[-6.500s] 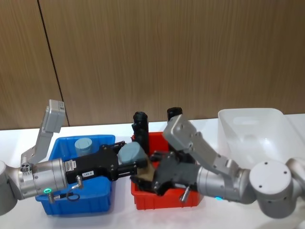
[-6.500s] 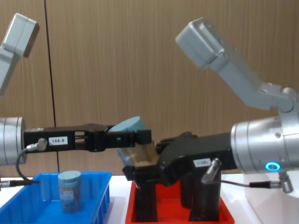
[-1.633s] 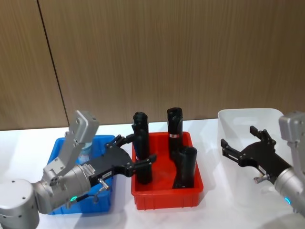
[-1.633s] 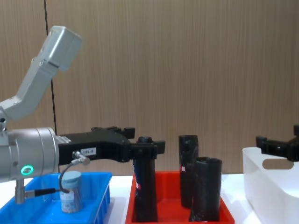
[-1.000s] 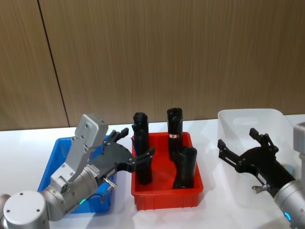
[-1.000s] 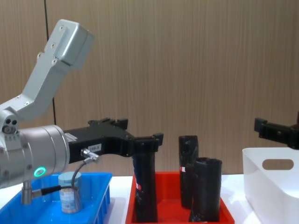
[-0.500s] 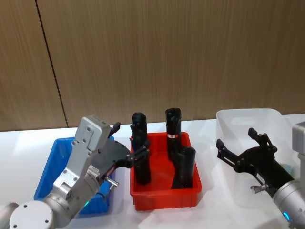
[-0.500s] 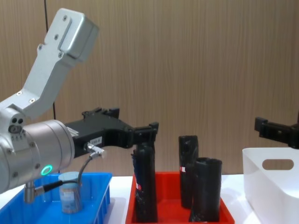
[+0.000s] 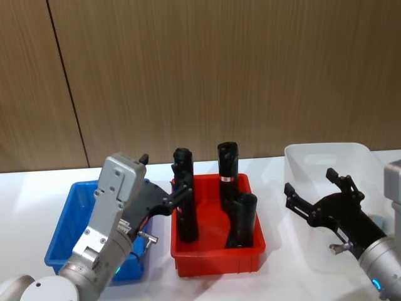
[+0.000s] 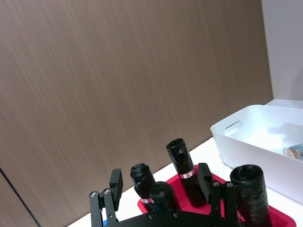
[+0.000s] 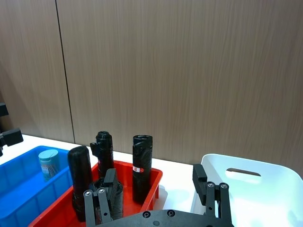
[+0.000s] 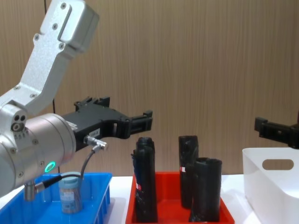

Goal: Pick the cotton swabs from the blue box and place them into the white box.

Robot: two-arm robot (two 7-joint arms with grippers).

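Left tool (image 9: 165, 175) hangs with its fingers spread wide and nothing between them, raised above the 3 o'clock rim of the bright blue open-topped plastic bin (image 9: 72, 213) and pointing toward the tall black rolls (image 9: 229, 163) in the red plastic bin (image 9: 216, 260). Right tool (image 9: 310, 183) is also wide open and empty, poised over the 9 o'clock side of the tall white plastic bin with the oval handle cut-out (image 12: 271, 186). One small clear plastic jar of cotton swabs with a pale blue-grey lid (image 12: 70, 193) stands upright inside the blue bin, under the left arm. What looks like another jar lies on its side in the white bin in the left wrist view.

The step in hand appears to be fetching the standing jar. To do it well, the left tool should probably swing back toward 9 o'clock, tip downward and descend with one finger either side of the jar, clear of the blue walls and the wrist cable (image 12: 88, 158). A gentle squeeze suits the thin plastic. Lifting straight up and carrying high should avoid toppling the rolls.
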